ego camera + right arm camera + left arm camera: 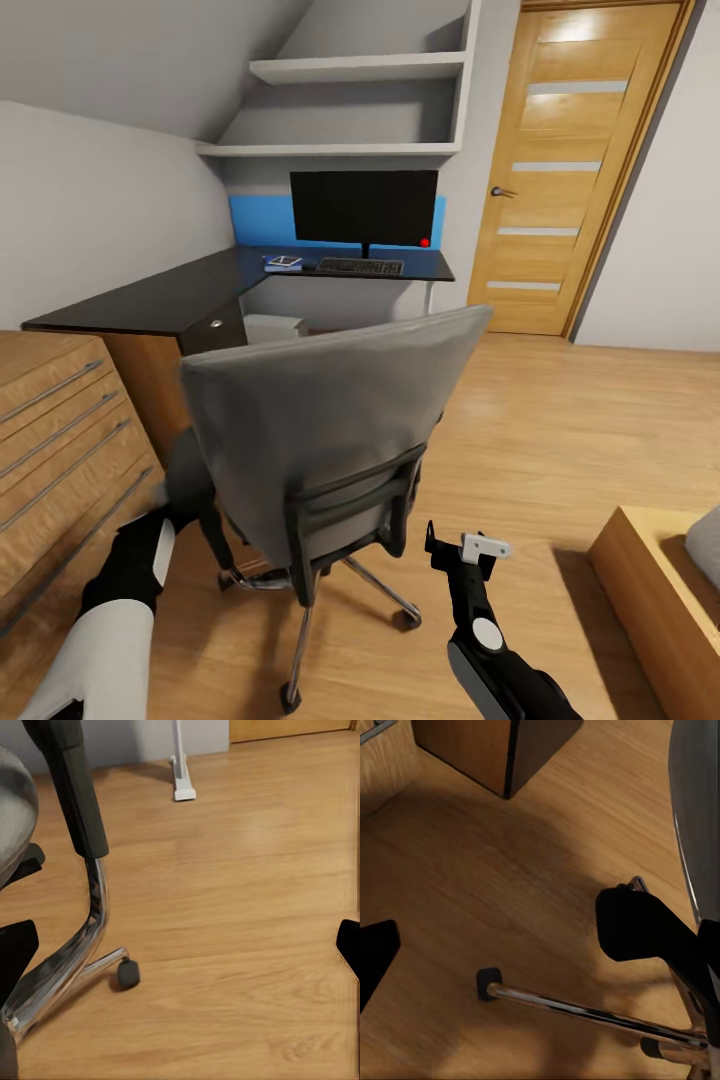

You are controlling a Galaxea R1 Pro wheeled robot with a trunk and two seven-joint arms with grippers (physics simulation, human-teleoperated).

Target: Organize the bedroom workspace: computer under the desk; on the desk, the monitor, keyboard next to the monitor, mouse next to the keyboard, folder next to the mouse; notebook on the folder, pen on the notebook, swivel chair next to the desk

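Monitor and keyboard sit on worktop; swivel chair, at 6 o'clock, awaits positioning. Both jaws released.

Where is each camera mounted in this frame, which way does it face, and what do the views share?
Head view: from the head, down and forward at the swivel chair facing the desk; both arms show below.
Left wrist view: on the left arm, down at floor and chair base; dark fingers at the edge.
Right wrist view: on the right arm, over floor toward a desk leg.
Shared: the chair's chrome base.
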